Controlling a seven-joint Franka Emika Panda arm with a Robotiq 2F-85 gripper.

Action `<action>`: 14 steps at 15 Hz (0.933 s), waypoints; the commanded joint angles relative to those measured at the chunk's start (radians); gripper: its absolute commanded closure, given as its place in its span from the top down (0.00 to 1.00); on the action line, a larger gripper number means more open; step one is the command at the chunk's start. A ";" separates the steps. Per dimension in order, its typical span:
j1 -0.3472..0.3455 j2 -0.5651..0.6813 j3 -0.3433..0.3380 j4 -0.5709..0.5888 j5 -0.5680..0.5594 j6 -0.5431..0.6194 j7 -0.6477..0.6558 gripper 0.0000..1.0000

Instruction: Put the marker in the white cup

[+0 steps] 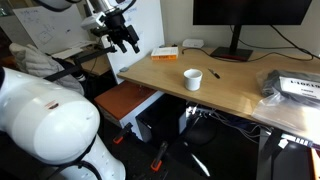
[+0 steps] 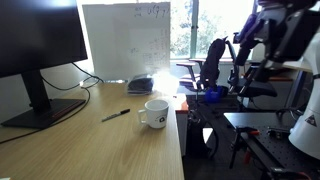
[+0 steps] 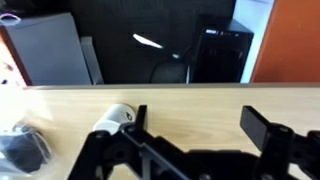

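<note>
The marker [image 2: 116, 115] lies flat on the wooden surface [image 2: 90, 150], just beside the white cup [image 2: 155, 113] but not touching it, away from the corners. The tool [image 1: 126, 40] hangs beyond the surface's edge, its fingers spread apart and holding nothing.

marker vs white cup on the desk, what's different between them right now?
Colour: the marker is dark, the white cup is white. Shape: the marker is a slim stick, the cup round and squat. Pose: the marker lies flat, the cup stands upright. Shared: both rest on the wooden desk, apart from each other, and the open hand holds neither.
</note>
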 commanded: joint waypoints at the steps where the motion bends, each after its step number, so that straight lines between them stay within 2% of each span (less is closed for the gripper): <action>1: -0.066 0.164 -0.102 0.066 -0.087 0.103 -0.114 1.00; 3: -0.093 0.265 -0.169 0.124 -0.125 0.141 -0.208 1.00; 7: -0.111 0.482 -0.243 0.328 -0.232 0.111 -0.354 1.00; 10: -0.112 0.615 -0.267 0.476 -0.350 0.068 -0.343 1.00; 11: -0.103 0.645 -0.276 0.509 -0.352 0.062 -0.326 1.00; 12: -0.095 0.596 -0.287 0.437 -0.323 0.127 -0.337 1.00; 14: -0.093 0.648 -0.292 0.491 -0.331 0.108 -0.338 1.00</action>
